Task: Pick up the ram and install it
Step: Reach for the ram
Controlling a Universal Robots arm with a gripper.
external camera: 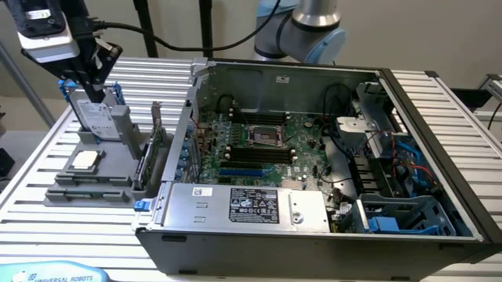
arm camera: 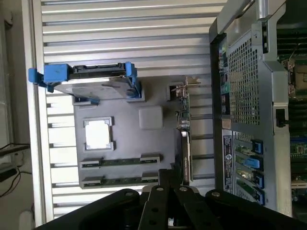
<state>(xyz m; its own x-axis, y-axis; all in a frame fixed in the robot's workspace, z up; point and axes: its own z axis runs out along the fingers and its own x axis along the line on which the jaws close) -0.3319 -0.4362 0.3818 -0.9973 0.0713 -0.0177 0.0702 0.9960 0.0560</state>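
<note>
- While the claw [external camera: 95,93] hangs above the grey holder [arm camera: 129,143] on the desk [external camera: 47,235], its fingers are pressed together and grip nothing.
- Position of the ram [arm camera: 120,180]: it sits on edge in a holder slot at the end of the holder nearest the claw. A second stick [arm camera: 120,162] sits in the parallel slot just beside it. Both are seated in the holder, not lifted.
- Direction from the claw: the ram lies below it, apart and not touched. In the wrist view the claw tips show just beside the ram's end that faces the card [arm camera: 184,139]. The claw therefore appears to stand off toward that end, not over the stick's middle.
- Long axis: the ram runs from the holder's outer edge toward the case [external camera: 314,252]. In the exterior view this is left to right, roughly parallel to the black slots [external camera: 255,154] on the motherboard.
- Beyond the two sticks, the CPU [arm camera: 98,134] lies flat in its recess.
- At the holder's far end, the hard drive [arm camera: 88,79] stands in a blue caddy.
- The card stands on edge along the holder side nearest the case.
- Inside the open case, the black slots appear unoccupied.
</note>
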